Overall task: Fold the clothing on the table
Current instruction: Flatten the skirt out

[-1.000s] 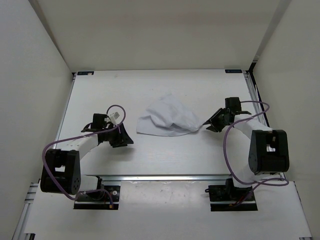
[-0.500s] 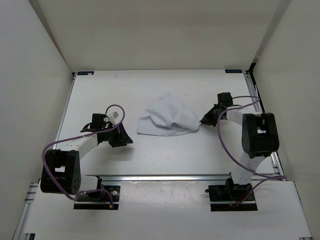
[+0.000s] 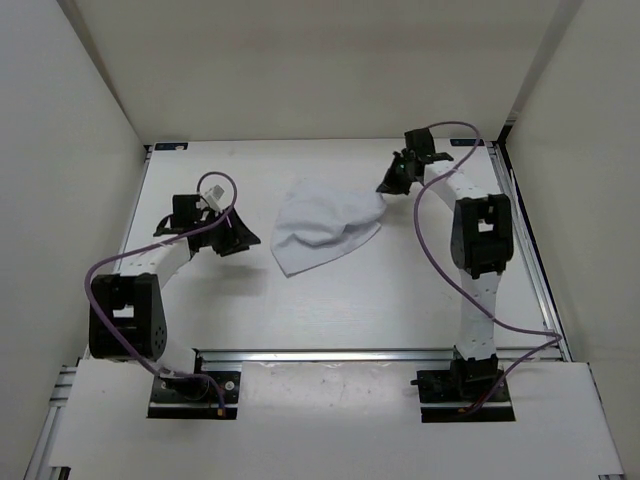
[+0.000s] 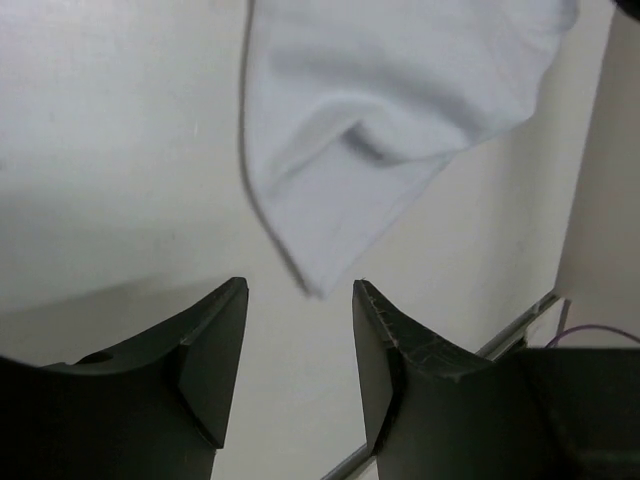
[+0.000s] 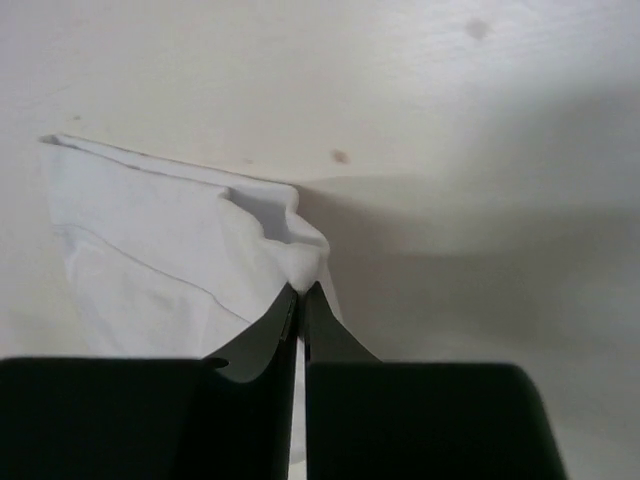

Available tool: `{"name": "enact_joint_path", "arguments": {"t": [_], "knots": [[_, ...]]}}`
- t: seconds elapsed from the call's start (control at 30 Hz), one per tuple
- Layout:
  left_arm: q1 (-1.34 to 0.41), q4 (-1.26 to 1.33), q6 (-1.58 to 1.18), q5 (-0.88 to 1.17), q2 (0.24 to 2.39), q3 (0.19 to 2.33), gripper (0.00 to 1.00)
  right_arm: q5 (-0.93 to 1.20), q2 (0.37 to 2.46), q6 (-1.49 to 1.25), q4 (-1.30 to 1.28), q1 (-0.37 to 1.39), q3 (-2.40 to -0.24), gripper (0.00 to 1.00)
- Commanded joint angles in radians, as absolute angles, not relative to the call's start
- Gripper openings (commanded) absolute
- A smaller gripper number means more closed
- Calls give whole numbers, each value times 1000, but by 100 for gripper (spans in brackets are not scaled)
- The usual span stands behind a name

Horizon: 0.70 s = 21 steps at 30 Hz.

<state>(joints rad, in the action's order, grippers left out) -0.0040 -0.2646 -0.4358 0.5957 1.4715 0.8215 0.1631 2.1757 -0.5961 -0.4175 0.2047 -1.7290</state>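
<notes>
Across the white flat tabletop [image 3: 400, 290], our right gripper [image 5: 298, 295] pinches the thin white cloth [image 3: 320, 225]; its free corner faces our spread left gripper [image 4: 300, 300].

You're working in a robotics lab test cell: a bare white desk [image 3: 330, 310] boxed in by plain white walls [image 3: 300, 70] on the left, right and far sides. An aluminium rail [image 3: 330, 353] runs along its near edge, where the left arm [image 3: 150, 268] and right arm [image 3: 482, 250] are bolted down, trailing purple cables [image 3: 416, 215].

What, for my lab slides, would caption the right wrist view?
Right gripper pinched shut on a bunched edge of the white clothing, table behind.
</notes>
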Motion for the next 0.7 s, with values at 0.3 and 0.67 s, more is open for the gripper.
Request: {"name": "enact_joint_path", "arguments": {"t": [0.3,0.67], "knots": [[46,-31,-508,582,1771,1080,54,552,2332,-496,-437,287,-1837,0],[-23,-199,-301,434,2032,1430,53,620,2303,-402,-506,313,-1718,0]]}}
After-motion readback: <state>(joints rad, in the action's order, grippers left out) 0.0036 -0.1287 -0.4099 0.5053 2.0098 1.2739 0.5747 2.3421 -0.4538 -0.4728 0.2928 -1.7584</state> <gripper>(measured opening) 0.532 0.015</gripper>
